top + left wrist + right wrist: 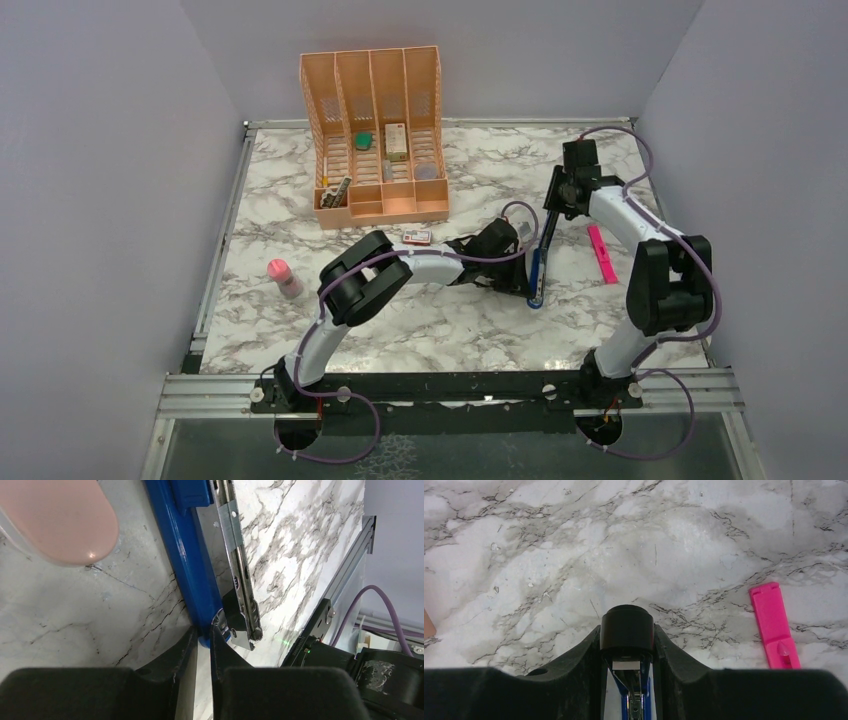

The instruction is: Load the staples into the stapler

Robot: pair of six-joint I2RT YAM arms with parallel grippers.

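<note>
The blue stapler [538, 285] lies open near the table's middle right. Its silver channel [239, 565] is lifted off the blue base [187, 555]. My left gripper [526, 270] is shut on the near tip of the blue base, and its fingers [186, 647] pinch it in the left wrist view. My right gripper [556, 197] is shut on the stapler's black end [627, 625] and holds it up. The red-and-white staples box [418, 237] lies on the table left of the left gripper. The staple strips themselves do not show.
A bright pink utility knife lies right of the stapler and shows in the right wrist view [773, 625]. An orange desk organizer [375, 130] stands at the back. A pink object [284, 276] sits at the left. A pinkish rounded object [55, 520] lies beside the stapler base.
</note>
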